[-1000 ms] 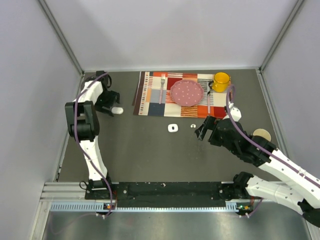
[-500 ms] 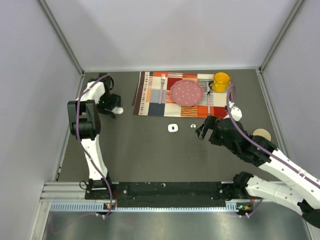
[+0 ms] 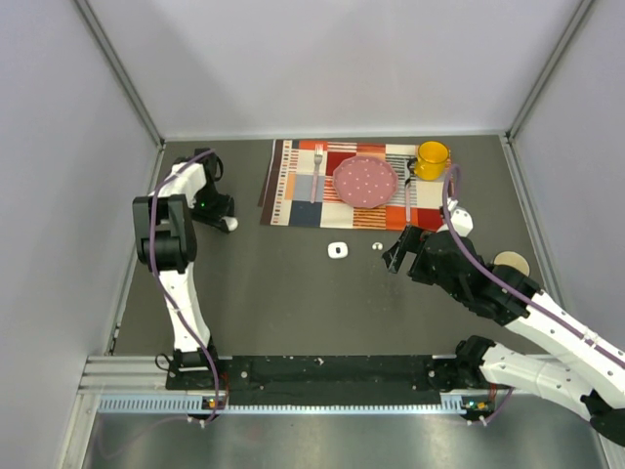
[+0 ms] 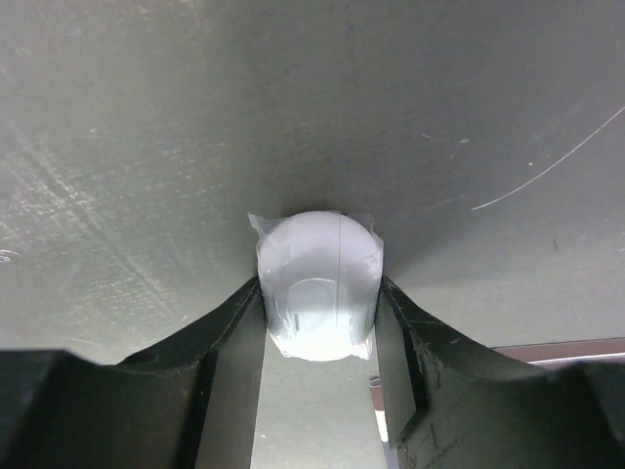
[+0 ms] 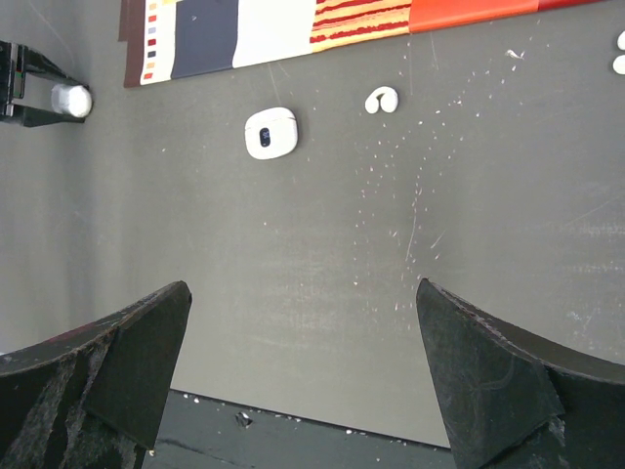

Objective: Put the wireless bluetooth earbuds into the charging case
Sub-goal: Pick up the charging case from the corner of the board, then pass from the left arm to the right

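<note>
The right gripper held its dark jaws wide apart in the bottom corners. On the dark table, a white case lay upper centre, earbuds just right of it, below a patterned placemat. At upper left, the left gripper flanked a pale round object.

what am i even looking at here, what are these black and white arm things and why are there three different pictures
These are two robot arms bolted to the edge of a table, each ending in a two-finger gripper. The wide picture looks down from above; the other two come from a camera on each wrist. The left gripper grips a rounded white case at the far left. The right gripper hangs open, holding nothing, near an open white case and a tiny white earbud. At the back lies a striped placemat with a pink plate, fork and yellow mug.
</note>
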